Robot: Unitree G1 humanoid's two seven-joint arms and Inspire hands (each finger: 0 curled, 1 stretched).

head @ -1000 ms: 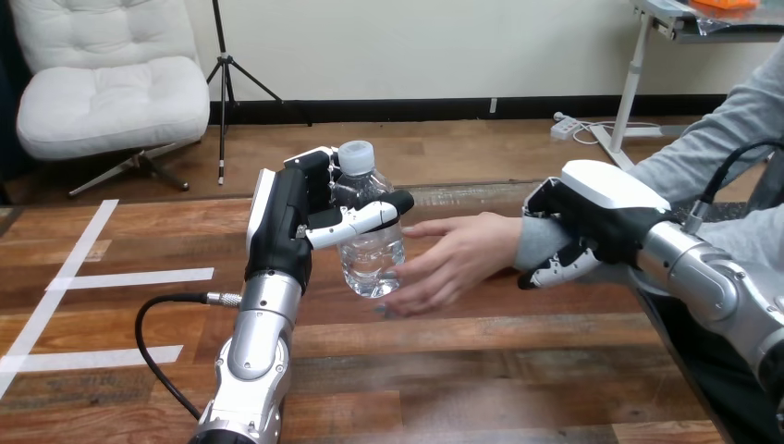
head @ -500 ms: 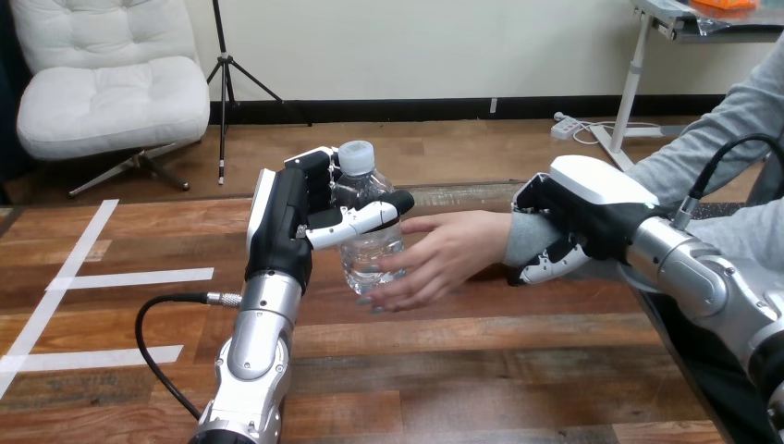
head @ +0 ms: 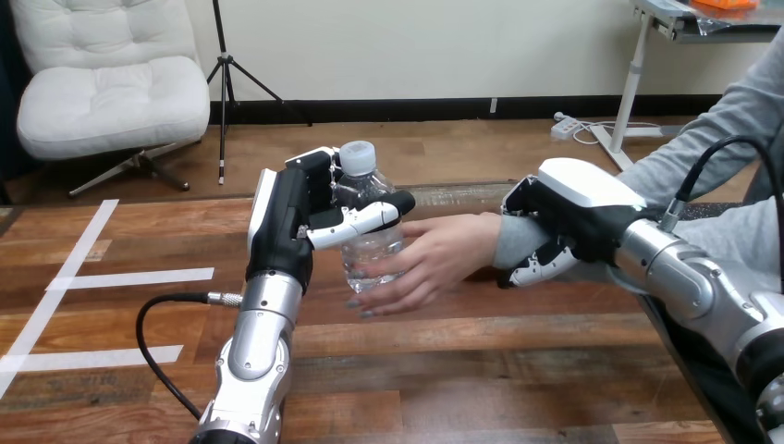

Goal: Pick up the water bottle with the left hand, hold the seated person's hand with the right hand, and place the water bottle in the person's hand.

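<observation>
Handover step: left robot hand (head: 294, 215) clamped on the water bottle (head: 373, 255), upright above the table's (head: 481, 370) middle. Right robot hand (head: 566, 215) curls round the person's wrist (head: 508, 242). The person's hand (head: 436, 257) touches the bottle; next, likely, release once they grip.

One bottle (head: 374, 248) up there, just the one. Two robot hands: the left hand (head: 287, 222) and the right hand (head: 573, 208). One person's hand (head: 444, 254) between them. One table (head: 481, 370) (with white tape strips (head: 139, 277) on it, three I think, as they run off the edge).
</observation>
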